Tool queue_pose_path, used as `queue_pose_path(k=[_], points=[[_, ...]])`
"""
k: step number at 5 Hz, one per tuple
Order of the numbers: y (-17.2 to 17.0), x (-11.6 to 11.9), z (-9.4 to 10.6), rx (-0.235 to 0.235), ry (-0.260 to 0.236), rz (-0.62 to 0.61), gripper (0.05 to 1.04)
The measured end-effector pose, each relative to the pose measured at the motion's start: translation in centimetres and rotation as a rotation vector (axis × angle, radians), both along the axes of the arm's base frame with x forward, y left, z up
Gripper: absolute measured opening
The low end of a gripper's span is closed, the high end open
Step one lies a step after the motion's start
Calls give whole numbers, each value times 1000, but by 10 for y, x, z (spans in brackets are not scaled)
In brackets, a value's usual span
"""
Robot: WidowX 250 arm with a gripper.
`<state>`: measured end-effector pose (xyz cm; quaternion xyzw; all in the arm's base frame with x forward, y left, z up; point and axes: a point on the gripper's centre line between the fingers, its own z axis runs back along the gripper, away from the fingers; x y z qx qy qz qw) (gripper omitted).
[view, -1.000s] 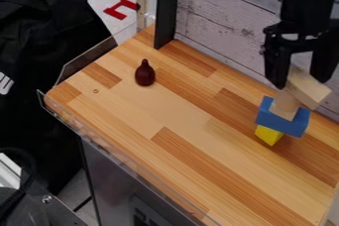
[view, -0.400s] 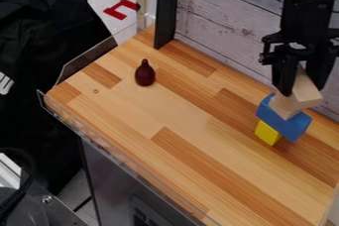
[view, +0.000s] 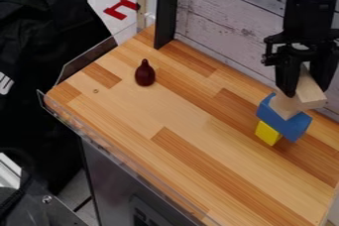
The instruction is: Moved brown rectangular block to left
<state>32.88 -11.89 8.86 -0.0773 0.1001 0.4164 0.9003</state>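
The black two-finger gripper [view: 307, 82] is held above the angular blue block [view: 293, 125], its fingers pointed downward. Between them, the pale brown rectangular wooden block [view: 311, 92] appears to be grasped, though the contact on the far side is partly hidden by the fingers themselves. The rectangular block is carried at a tilt, just above the blue block and slightly to its right as viewed.

A second pale wooden piece [view: 283, 107] is set on top of the blue block, directly under the raised one; whether these two are touching cannot be told. The blue block itself is seen to lean, with its right end lower, and below its left part a small bright yellow block [view: 267, 133] is placed on the wooden tabletop [view: 165, 113].

Well apart from the blue block, toward the upper left, a dark red pear-shaped object [view: 145, 74] is stood upright (narrow end up, like a small bottle). Behind the blue block, a whitewashed plank wall [view: 225, 27] is seen, and farther to the left along it a black upright post [view: 167, 9]. Farthest to the left of the blue block, beyond the table, black fabric [view: 46, 46] and a red angular piece [view: 121, 9] can be made out.
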Motion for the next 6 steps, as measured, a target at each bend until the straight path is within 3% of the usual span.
queue_pose_path(k=[1, 2, 3, 4, 5, 6], points=[[16, 9, 4, -36, -24, 60, 560], [43, 15, 31, -86, -107, 143, 560], [71, 13, 37, -89, -122, 206, 560], [100, -7, 29, -83, -94, 248, 560], [127, -33, 6, -52, -35, 273, 560], [143, -48, -13, 20, 21, 202, 560]])
